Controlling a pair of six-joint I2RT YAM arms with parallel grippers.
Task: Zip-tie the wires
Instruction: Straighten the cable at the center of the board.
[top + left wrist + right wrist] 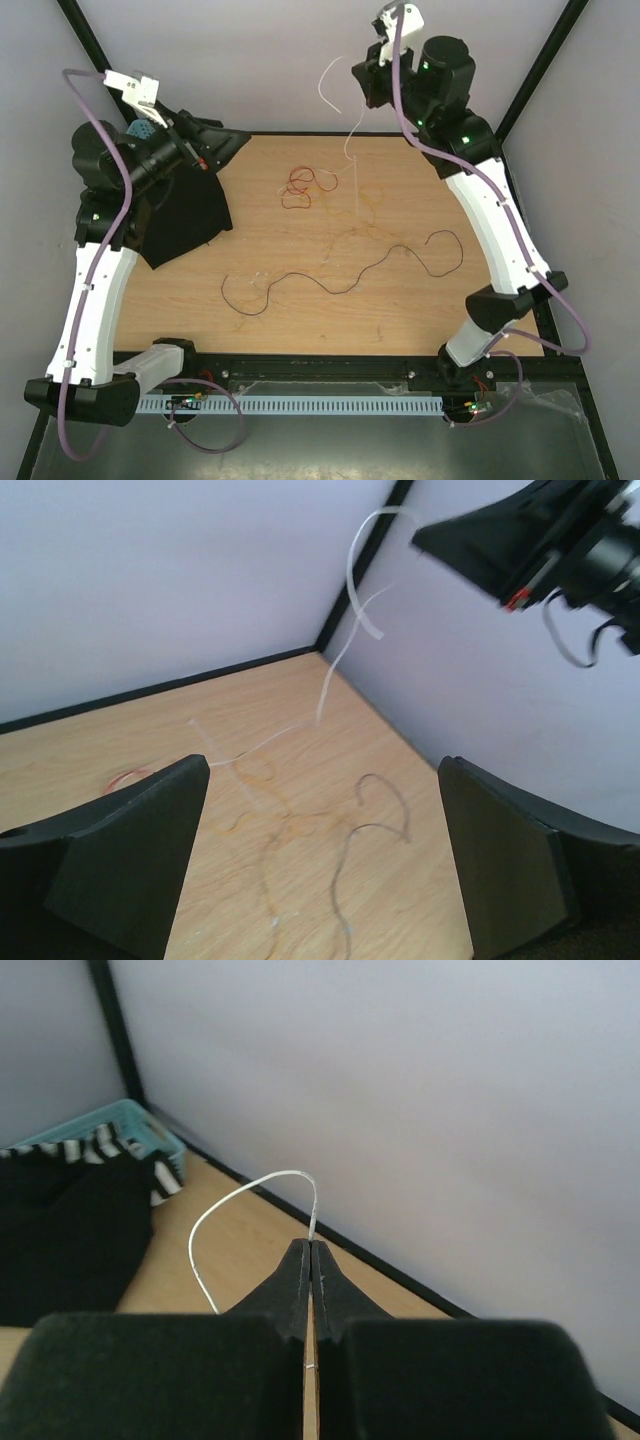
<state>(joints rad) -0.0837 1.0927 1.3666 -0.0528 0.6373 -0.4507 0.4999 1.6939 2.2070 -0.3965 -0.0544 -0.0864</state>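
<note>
Your right hand [312, 1244] raised high, pinching a white strand [285, 1173], wires [297, 181] loose on the bench [430, 310] below, left hand [322, 770] spread wide

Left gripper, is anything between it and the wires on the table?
Nothing visible does. The left gripper has its fingers open, with bare table between it and the wires. The black cloth lies at the table's left edge, not over them. The right gripper holds a white strand up, farther right.
</note>
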